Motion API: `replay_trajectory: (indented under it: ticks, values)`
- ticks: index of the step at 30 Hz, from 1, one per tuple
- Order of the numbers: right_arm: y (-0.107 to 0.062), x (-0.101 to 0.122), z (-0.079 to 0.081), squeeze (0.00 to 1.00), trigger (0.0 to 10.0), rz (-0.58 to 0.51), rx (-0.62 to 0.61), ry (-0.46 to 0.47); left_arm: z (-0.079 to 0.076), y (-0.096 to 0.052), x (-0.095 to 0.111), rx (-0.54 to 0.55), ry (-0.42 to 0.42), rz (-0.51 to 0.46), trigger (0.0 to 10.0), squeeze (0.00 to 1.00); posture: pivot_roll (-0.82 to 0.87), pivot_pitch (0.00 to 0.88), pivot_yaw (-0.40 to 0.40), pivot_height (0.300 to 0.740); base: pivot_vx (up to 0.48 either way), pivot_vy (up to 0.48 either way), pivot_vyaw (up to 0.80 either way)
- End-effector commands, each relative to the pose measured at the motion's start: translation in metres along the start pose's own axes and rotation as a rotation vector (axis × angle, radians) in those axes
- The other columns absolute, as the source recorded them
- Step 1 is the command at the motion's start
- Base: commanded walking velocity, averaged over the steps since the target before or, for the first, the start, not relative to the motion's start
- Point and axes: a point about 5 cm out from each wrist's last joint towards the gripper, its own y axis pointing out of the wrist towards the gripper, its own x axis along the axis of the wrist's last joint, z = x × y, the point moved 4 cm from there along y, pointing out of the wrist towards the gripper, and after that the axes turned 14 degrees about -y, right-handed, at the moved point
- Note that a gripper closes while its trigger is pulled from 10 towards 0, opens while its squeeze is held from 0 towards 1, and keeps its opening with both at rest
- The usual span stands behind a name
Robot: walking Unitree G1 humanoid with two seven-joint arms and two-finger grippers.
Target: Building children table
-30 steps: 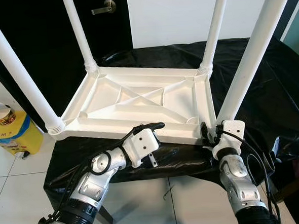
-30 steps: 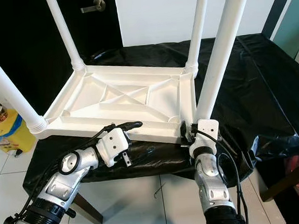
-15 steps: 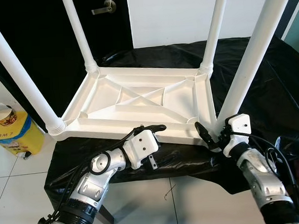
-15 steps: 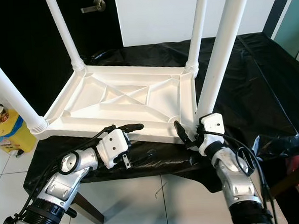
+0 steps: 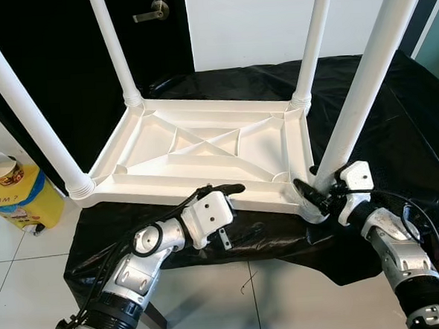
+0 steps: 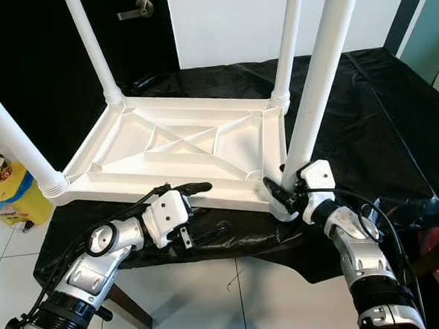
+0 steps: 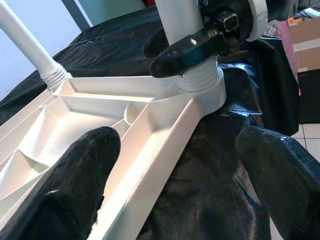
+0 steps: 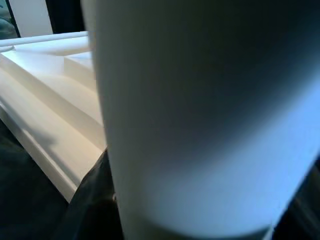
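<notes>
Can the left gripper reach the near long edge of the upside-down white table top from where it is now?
Probably yes. The left gripper is open and already straddles the near long edge of the table top, one finger above the rim and one below it over the black plastic sheet. Nothing lies between them.

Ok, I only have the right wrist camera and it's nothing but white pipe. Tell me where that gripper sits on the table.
Observer: The right gripper is at the foot of the near right leg, just above its ribbed collar, at a corner of the upturned tabletop.
Operator: Now give me the other arm.
Observer: The left gripper is open and straddles the tabletop's near edge, one finger above it and one over the black cloth.
Operator: Count the legs.
Observer: Four, all upright in the corners.
</notes>
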Motion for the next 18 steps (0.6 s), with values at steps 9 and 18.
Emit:
replay_trajectory:
  ticks: [9,18]
  values:
    - [-0.002,-0.02,0.01,0.0,10.0,0.066,0.023,0.044,0.004,-0.003,-0.001,0.026,0.006,0.014,10.0,0.0,-0.07,0.0,0.021,0.74,0.0,0.0,0.0]
    - [-0.007,-0.037,0.008,0.0,10.0,0.16,-0.111,0.067,0.006,-0.003,-0.001,0.041,-0.001,0.013,10.0,0.0,-0.08,0.0,0.012,0.74,0.0,0.0,0.0]
